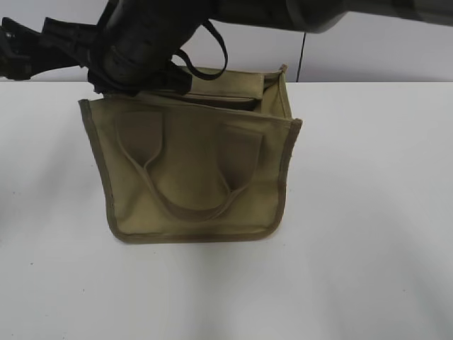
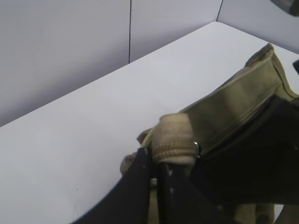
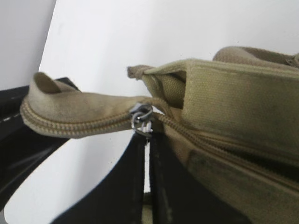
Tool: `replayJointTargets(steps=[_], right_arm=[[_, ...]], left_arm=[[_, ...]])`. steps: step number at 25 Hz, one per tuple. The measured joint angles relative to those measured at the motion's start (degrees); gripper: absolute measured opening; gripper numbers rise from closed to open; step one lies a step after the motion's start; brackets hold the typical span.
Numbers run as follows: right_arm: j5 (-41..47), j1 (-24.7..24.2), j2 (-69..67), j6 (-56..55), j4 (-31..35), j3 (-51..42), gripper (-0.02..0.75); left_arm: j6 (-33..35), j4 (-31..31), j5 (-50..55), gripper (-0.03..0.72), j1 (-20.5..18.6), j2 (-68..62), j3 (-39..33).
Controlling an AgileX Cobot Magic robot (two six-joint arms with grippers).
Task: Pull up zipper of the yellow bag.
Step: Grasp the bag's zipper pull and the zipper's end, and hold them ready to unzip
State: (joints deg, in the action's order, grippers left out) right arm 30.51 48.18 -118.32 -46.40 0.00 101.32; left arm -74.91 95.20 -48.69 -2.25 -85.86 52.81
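The yellow bag [image 1: 198,177] stands upright on the white table, handles facing the exterior camera. Both grippers meet in one dark mass over its top left corner [image 1: 134,64], and I cannot tell them apart there. In the left wrist view my left gripper [image 2: 156,163] is shut on the zipper's fabric end tab [image 2: 173,135]. In the right wrist view my right gripper [image 3: 148,140] is shut on the silver pull under the slider [image 3: 141,116]. The slider sits near the tab end [image 3: 46,100] of the zipper [image 3: 79,120]. The bag's top [image 3: 233,93] runs off to the right.
The white table [image 1: 368,248] spreads out around the bag on all sides. A grey wall [image 1: 368,57] stands close behind the table's back edge. The right arm [image 1: 318,14] crosses above the bag from the upper right.
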Motion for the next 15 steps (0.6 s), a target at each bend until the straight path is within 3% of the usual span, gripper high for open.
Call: replayJointTargets(steps=[8,15], right_arm=[[3.32,-0.19,3.65,7.39,2.74,0.0,-0.013],[9.73,-3.57,4.54,25.71,20.21,0.0,-0.013]], left_arm=[[0.0,0.0,-0.01,-0.002,0.0,0.16,0.0],[-0.84,0.0,0.92,-0.002,0.0,0.32,0.0]])
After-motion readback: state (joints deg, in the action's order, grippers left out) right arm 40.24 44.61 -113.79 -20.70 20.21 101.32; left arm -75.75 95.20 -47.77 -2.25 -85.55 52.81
